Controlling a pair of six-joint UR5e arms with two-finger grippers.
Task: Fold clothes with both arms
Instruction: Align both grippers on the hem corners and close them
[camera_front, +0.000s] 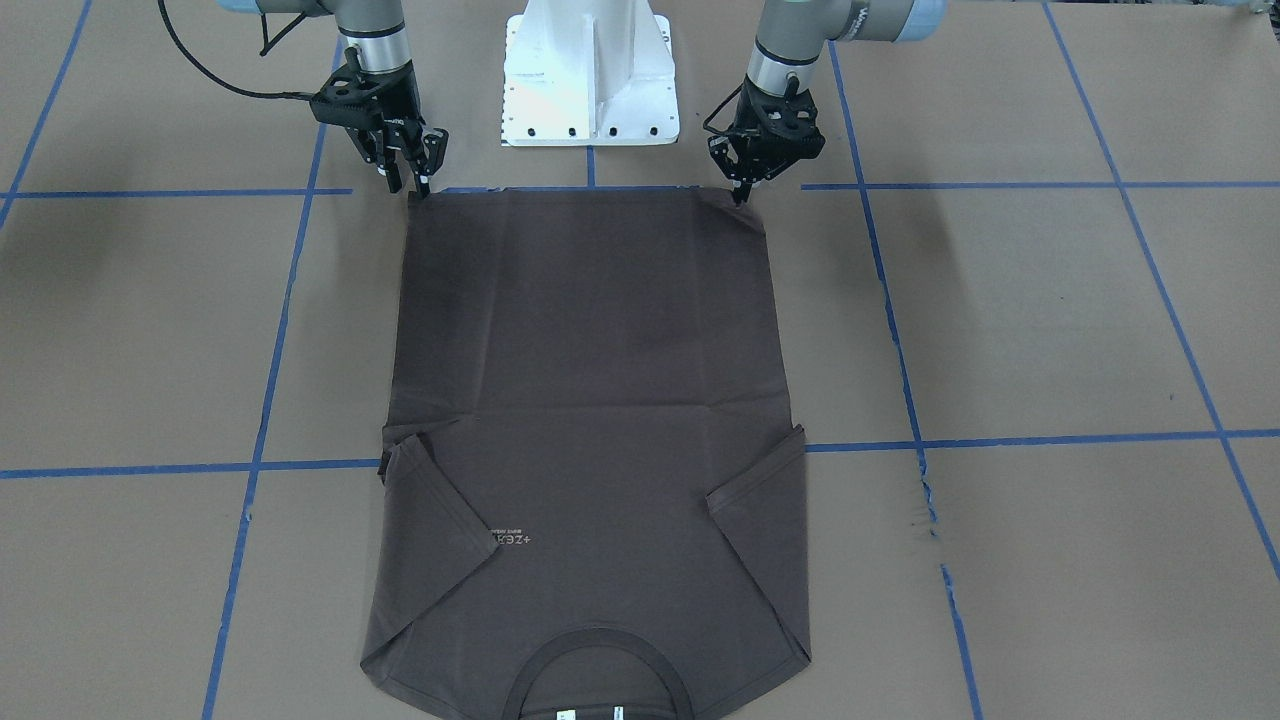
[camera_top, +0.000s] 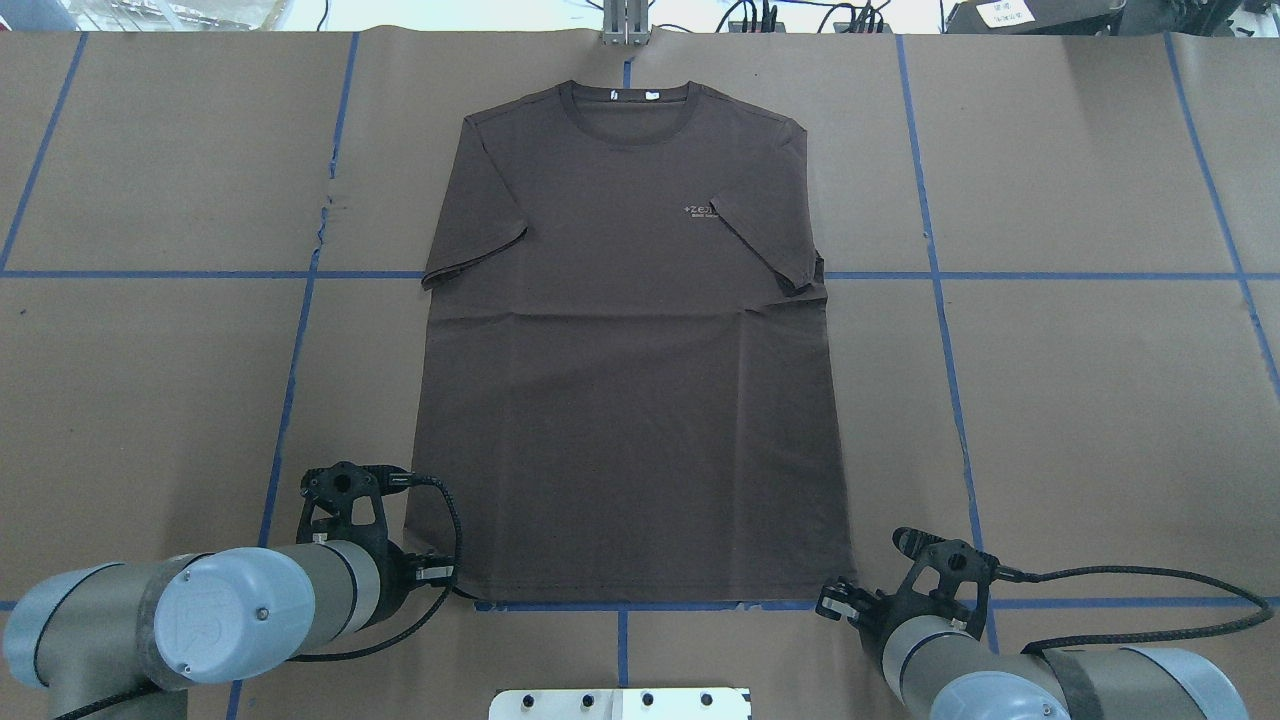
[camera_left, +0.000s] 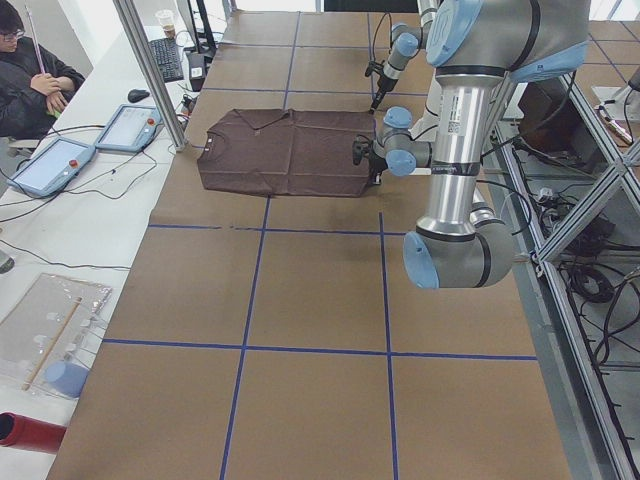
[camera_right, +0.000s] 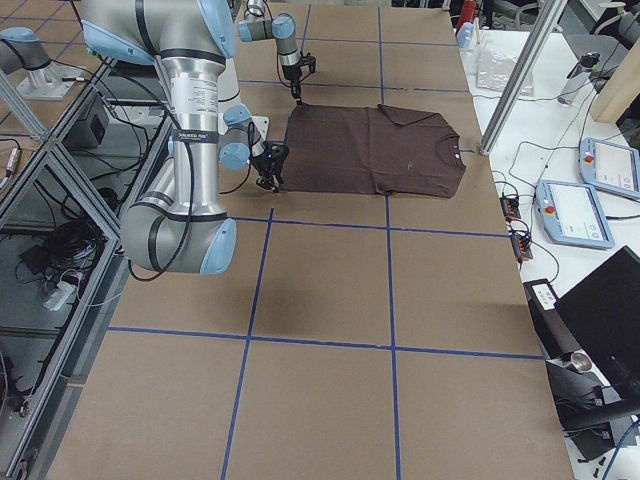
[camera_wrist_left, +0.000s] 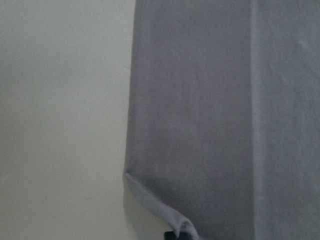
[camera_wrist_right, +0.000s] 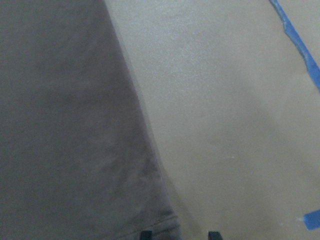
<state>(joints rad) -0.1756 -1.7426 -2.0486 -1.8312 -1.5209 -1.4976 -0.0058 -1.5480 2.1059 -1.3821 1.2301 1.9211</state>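
Observation:
The dark brown T-shirt (camera_front: 590, 350) (camera_top: 630, 400) lies flat on the brown paper, front up. Both sleeves are folded inward, the collar (camera_top: 625, 100) is far from me and the hem is near the base. My left gripper (camera_front: 741, 193) (camera_top: 447, 578) is at the hem's left corner, shut on the cloth. That corner (camera_wrist_left: 165, 210) curls up off the table. My right gripper (camera_front: 410, 183) (camera_top: 832, 600) stands open at the hem's right corner. In the right wrist view one fingertip (camera_wrist_right: 146, 235) is over the cloth edge and the other is over bare paper.
The white pedestal base (camera_front: 590, 80) stands just behind the hem, between the arms. Blue tape lines (camera_front: 1010, 440) grid the table. A person (camera_left: 30, 80) sits at a side table with two tablet-like pendants (camera_left: 130, 125), beside an aluminium post (camera_left: 150, 70).

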